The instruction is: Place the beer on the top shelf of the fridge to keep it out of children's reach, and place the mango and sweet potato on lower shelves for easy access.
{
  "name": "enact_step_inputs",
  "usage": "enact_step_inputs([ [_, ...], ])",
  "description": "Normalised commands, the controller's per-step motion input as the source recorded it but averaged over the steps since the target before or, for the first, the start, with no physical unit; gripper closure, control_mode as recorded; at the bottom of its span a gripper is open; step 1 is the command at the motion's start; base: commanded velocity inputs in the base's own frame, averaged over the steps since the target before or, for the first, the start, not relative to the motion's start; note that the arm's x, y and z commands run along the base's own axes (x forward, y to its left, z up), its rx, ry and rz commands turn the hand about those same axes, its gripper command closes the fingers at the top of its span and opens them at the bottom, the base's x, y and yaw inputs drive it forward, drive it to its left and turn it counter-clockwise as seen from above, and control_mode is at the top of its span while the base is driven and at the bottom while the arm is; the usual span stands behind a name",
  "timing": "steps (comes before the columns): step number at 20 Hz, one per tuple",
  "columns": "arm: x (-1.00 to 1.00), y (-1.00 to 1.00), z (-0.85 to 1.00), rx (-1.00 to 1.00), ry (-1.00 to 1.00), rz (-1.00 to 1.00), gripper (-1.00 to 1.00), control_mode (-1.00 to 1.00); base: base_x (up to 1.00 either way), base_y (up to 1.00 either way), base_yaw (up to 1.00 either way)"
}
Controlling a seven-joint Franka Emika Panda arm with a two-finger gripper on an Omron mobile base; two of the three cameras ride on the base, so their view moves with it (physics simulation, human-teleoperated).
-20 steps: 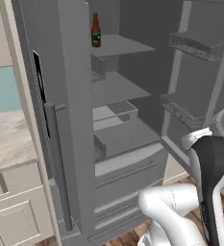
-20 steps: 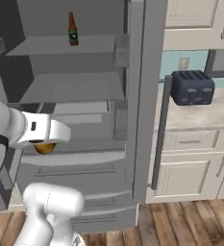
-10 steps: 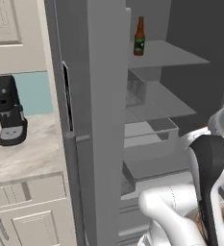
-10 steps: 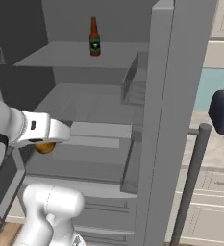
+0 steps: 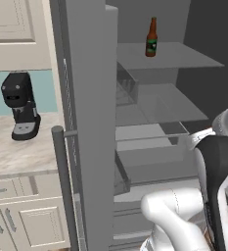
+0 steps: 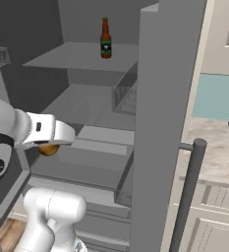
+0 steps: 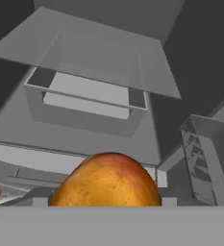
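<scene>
The mango is sitting right between the jaws, which are pinching it about half open, and the lower shelves are waiting just ahead. It could be slipping out and rolling off, or bumping the shelf edge, if the jaws are letting go too early.

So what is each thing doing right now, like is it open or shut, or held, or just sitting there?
fridge: door open, shelves showing.
beer: upright on the top shelf, cap on.
mango: held in the end effector, facing the lower shelves.
end effector: shut on the mango.
coffee machine: standing on the counter.
</scene>
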Motion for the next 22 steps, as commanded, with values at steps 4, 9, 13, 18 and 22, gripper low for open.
enact_step_inputs([
  [4,0.83,-0.04,-0.16,0.1,0.0,0.19,1.0,-1.0,0.0,0.0,0.0],
  [9,0.87,0.0,-0.23,0.09,-0.03,0.12,1.0,-1.0,0.0,0.0,0.0],
  [13,0.83,0.06,-0.41,0.02,-0.03,0.05,1.0,-1.0,0.0,0.0,0.0],
  [18,0.82,0.13,-0.41,0.0,-0.02,0.0,1.0,-1.0,0.0,0.0,0.0],
  [22,0.79,0.08,-0.23,0.0,0.0,0.0,1.0,-1.0,0.0,0.0,0.0],
])
